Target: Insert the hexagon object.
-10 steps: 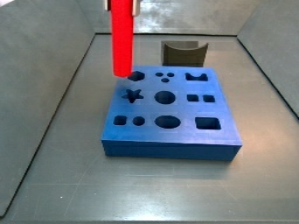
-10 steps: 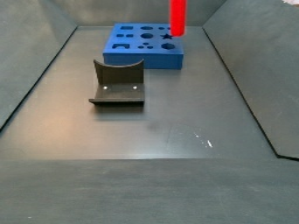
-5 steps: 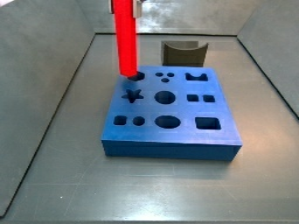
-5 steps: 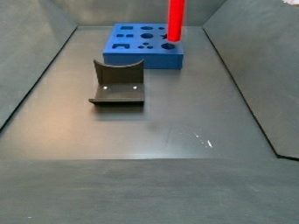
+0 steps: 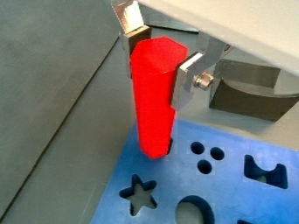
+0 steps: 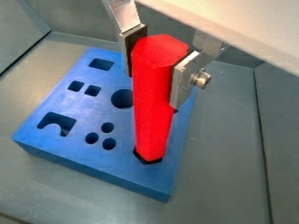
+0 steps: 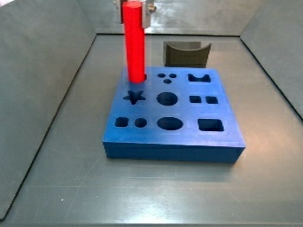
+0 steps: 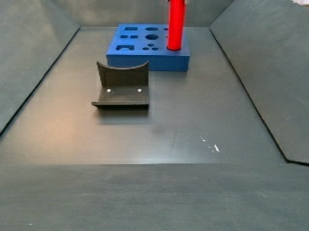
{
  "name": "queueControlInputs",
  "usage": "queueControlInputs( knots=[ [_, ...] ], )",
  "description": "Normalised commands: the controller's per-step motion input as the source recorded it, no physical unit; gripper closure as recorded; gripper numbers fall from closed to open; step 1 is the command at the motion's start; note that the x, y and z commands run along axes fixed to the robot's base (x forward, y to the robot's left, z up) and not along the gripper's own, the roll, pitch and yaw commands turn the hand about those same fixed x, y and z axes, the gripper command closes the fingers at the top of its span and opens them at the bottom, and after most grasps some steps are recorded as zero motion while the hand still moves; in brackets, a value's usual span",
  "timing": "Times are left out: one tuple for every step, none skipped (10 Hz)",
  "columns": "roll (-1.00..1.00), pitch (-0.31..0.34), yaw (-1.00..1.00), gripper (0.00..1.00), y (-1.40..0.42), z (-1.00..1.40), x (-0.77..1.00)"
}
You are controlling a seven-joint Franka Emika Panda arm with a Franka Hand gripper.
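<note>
My gripper (image 5: pixel 162 48) is shut on the upper end of the hexagon object (image 5: pixel 153 96), a long glossy red rod held upright; both also show in a wrist view, the gripper (image 6: pixel 158 57) and the rod (image 6: pixel 156 101). The rod's lower end stands in the mouth of a hole at a corner of the blue block (image 6: pixel 73 109), where a dark rim shows around it. In both side views the rod (image 7: pixel 134 44) (image 8: pixel 175 23) rises straight from the block (image 7: pixel 172 149) (image 8: pixel 145 61). The gripper barely shows at the upper edge of a side view (image 7: pixel 134 4).
The dark grey curved piece (image 8: pixel 121 86) stands on the floor apart from the block, seen behind it in a side view (image 7: pixel 186 51) and in a wrist view (image 5: pixel 251 92). Grey walls enclose the floor. The block has several other shaped holes.
The gripper has lowered the red rod. Its lower end has gone from above the block down to the corner hole.
</note>
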Motion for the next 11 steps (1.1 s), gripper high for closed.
queueControlInputs(
  knots=[
    [0.04, -0.006, 0.0, 1.0, 0.1, -0.4, 0.13],
    [0.03, -0.054, 0.0, 1.0, 0.11, -0.4, 0.0],
    [0.04, -0.104, -0.01, 1.0, 0.07, -0.44, -0.1],
    [0.03, -0.167, -0.02, 1.0, 0.0, -0.48, -0.25],
    [0.01, -0.156, -0.06, 1.0, 0.0, -0.51, -0.21],
    [0.02, -0.101, -0.29, 1.0, 0.01, -0.47, -0.09],
    [0.03, -0.083, -0.35, 1.0, 0.0, -0.51, 0.0],
    [0.0, -0.157, -0.29, 1.0, 0.0, -0.65, 0.0],
    [0.06, -0.191, -0.17, 1.0, -0.06, -0.66, -0.01],
    [0.06, -0.341, 0.0, 1.0, -0.13, -0.44, -0.2],
    [0.0, -0.099, 0.0, 1.0, 0.0, 0.0, -0.1]
  ],
)
